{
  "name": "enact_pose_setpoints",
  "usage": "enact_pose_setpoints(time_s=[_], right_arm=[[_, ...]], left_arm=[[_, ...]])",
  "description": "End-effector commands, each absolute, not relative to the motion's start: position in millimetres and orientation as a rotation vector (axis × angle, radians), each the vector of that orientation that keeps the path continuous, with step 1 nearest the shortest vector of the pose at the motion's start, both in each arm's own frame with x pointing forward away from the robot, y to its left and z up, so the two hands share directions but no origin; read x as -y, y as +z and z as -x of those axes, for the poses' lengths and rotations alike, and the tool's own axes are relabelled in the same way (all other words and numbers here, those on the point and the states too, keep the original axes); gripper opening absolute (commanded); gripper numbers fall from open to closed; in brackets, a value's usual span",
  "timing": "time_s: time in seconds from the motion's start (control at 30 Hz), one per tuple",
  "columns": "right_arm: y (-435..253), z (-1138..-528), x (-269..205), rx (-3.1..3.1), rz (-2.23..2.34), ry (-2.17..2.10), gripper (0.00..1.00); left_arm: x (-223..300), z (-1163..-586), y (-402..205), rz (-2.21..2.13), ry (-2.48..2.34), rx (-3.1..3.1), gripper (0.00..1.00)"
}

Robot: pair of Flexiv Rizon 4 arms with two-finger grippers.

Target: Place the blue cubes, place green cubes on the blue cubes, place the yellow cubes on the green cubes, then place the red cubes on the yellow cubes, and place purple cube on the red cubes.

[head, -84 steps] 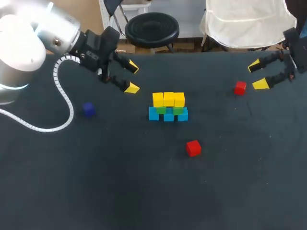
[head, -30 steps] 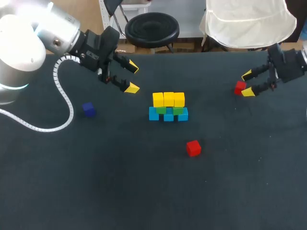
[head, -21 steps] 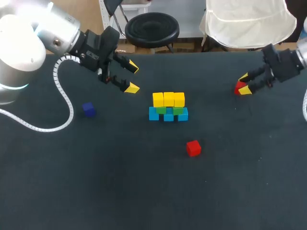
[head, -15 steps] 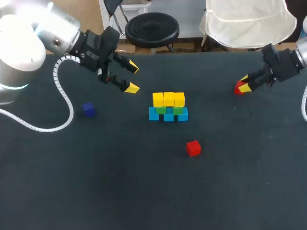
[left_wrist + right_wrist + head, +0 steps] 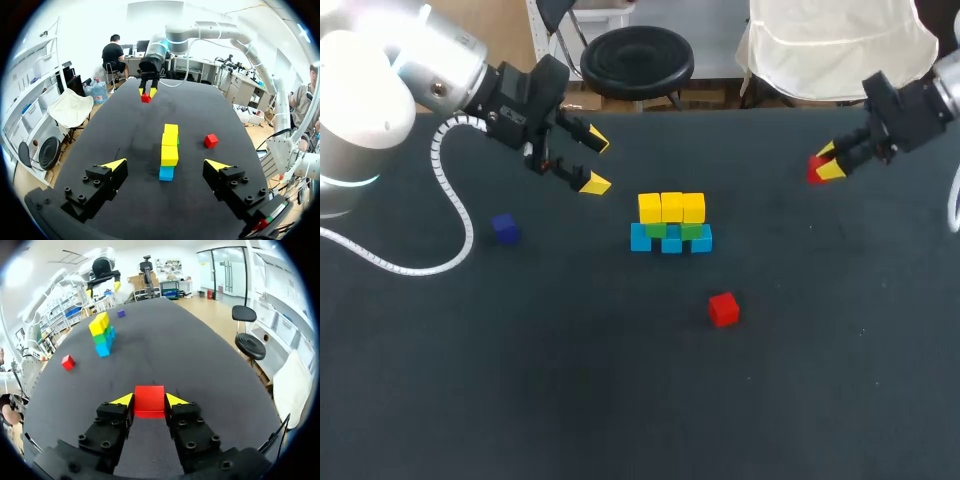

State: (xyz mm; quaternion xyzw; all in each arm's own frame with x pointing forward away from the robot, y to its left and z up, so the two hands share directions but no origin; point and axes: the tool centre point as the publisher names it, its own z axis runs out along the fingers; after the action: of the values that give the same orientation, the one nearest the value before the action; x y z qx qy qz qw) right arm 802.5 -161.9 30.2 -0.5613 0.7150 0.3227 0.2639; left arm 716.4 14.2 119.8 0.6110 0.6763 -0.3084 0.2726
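At the table's middle stands a stack (image 5: pixel 671 223): a row of blue cubes (image 5: pixel 670 241), green cubes (image 5: pixel 674 230) on them, a row of yellow cubes (image 5: pixel 671 207) on top. My right gripper (image 5: pixel 826 163) at the far right is shut on a red cube (image 5: pixel 149 400), lifted off the table. A second red cube (image 5: pixel 723 309) lies in front of the stack. A purple cube (image 5: pixel 504 228) lies at the left. My left gripper (image 5: pixel 592 162) hangs open above the table, left of the stack, holding nothing.
The black table (image 5: pixel 620 400) reaches to its far edge just behind both grippers. A white coiled cable (image 5: pixel 450 215) from my left arm loops over the table near the purple cube.
My right gripper came down around the red cube at the far right, shut on it and lifted it slightly up and back. The left arm has not moved.
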Motion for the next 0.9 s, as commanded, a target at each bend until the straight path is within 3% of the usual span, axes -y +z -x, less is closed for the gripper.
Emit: enact_pose_setpoints(time_s=[0.03,0.33,0.9], right_arm=[[56,-781,155,-1.934,1.533,0.815,0.0],[96,-765,127,-1.845,1.617,0.834,0.0],[96,-765,127,-1.845,1.617,0.834,0.0]], left_arm=[[-14,-717,119,-1.645,-0.832,-1.817,1.0],[-14,-717,119,-1.645,-0.832,-1.817,1.0],[-14,-717,119,-1.645,-0.832,-1.817,1.0]])
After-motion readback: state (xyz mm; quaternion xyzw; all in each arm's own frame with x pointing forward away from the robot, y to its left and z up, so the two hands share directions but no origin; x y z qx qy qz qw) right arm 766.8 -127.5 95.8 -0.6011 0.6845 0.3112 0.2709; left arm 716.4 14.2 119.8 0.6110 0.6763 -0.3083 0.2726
